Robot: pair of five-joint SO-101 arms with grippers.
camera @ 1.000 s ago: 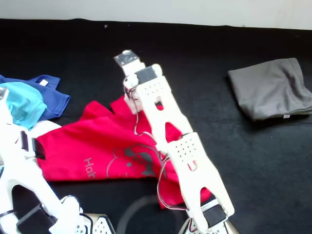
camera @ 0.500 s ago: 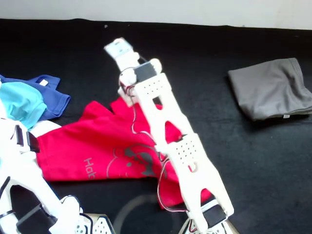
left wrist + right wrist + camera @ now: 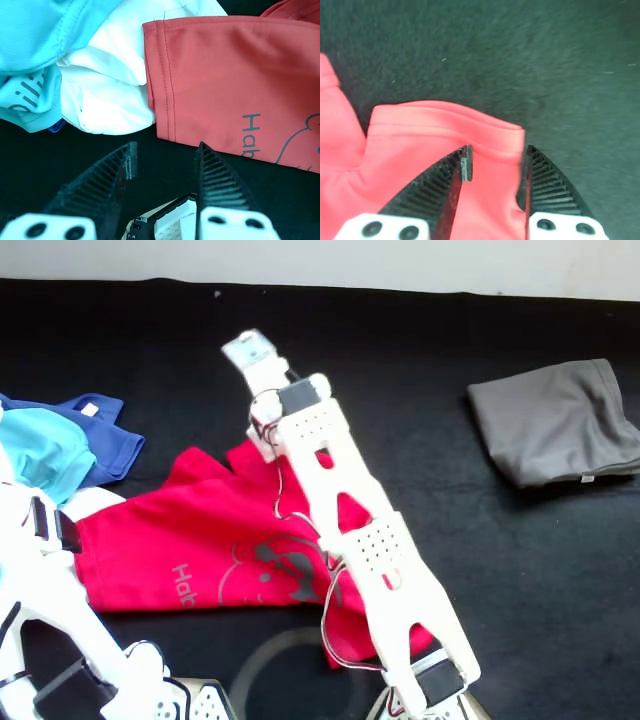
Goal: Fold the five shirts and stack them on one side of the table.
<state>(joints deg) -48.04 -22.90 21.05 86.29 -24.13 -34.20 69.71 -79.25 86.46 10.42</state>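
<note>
Lettering and a cartoon figure in grey print mark the red shirt, spread flat from mid-desk toward 7 o'clock. Over its stitched sleeve hem the right gripper holds its ribbed black fingers apart. Fingers also apart, the left gripper hangs above the black felt-like desk. At 9 o'clock bunch a turquoise shirt, white shirt and dark blue shirt. A folded grey shirt lies at 2 o'clock.

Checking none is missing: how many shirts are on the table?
5: grey folded at right; red spread mid-table; navy, cyan and white heaped at left.
</note>
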